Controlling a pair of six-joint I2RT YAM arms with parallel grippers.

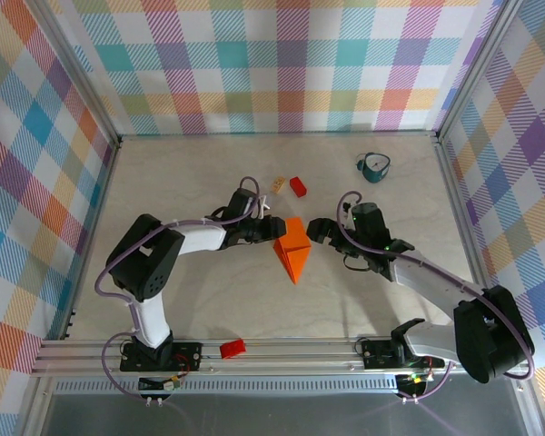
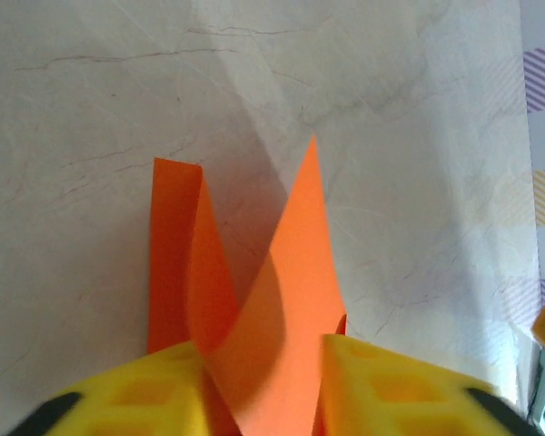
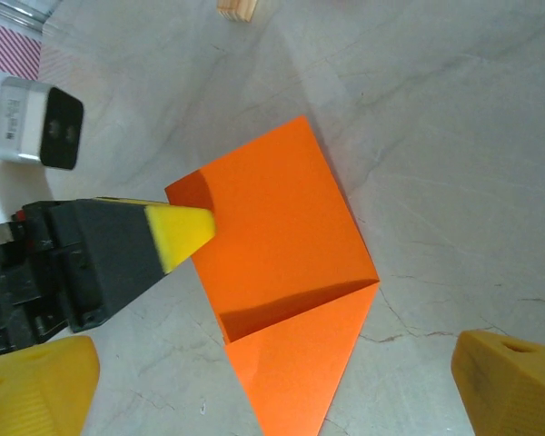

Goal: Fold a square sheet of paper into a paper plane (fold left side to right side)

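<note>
Square sheet of paper [image 1: 292, 252], folded. We see the left end effector [image 2: 263, 350] straddling its raised flap, and cannot tell if it grips — the right end effector [image 1: 316, 229] gapes wide.

Matt orange paper [image 3: 282, 263] on smooth, marbled tabletop [image 3: 454, 136].

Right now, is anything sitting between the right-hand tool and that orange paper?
Nothing visible does. The right tool hangs open just right of the folded orange paper, with bare table between them. The left tool is at the paper's opposite edge, its fingers astride a raised flap.
</note>
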